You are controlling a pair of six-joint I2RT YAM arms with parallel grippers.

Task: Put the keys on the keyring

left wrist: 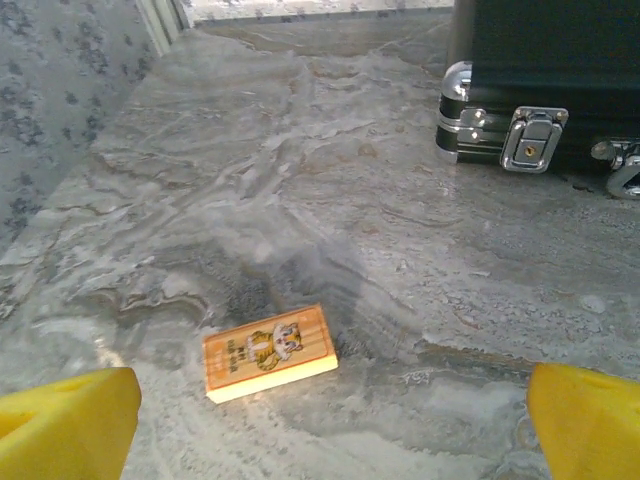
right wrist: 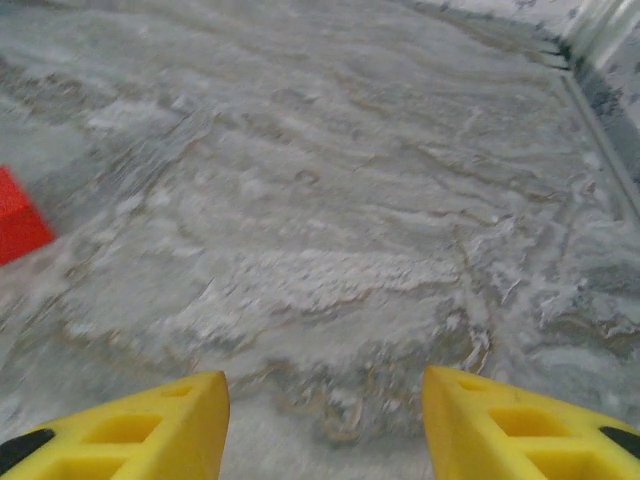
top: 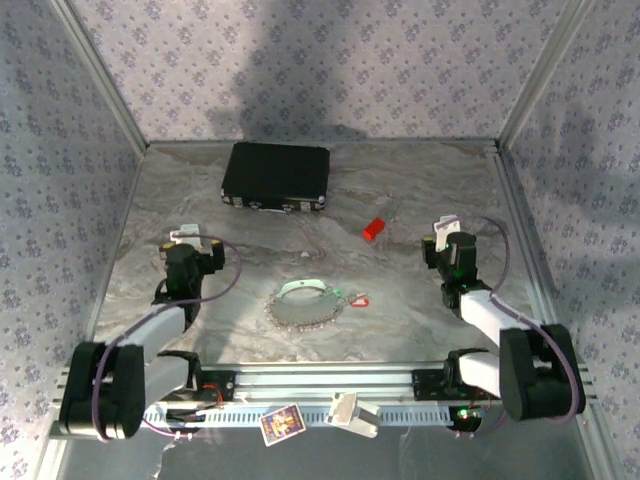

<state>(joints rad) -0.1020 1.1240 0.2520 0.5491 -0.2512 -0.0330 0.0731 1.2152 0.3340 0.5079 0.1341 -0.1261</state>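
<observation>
The keyring, a loop of silvery chain with a pale mint-white band on its far side, lies in the middle of the table. The keys, one green and one red, rest at the ring's right end; whether they are threaded on it is too small to tell. My left gripper stands wide open to the left of the ring, with nothing between its yellow fingertips. To the right of the ring, my right gripper is open over bare table.
A black case with metal latches lies at the back. A red block sits right of centre. A small orange tiger-printed block lies ahead of the left gripper. Patterned walls enclose three sides.
</observation>
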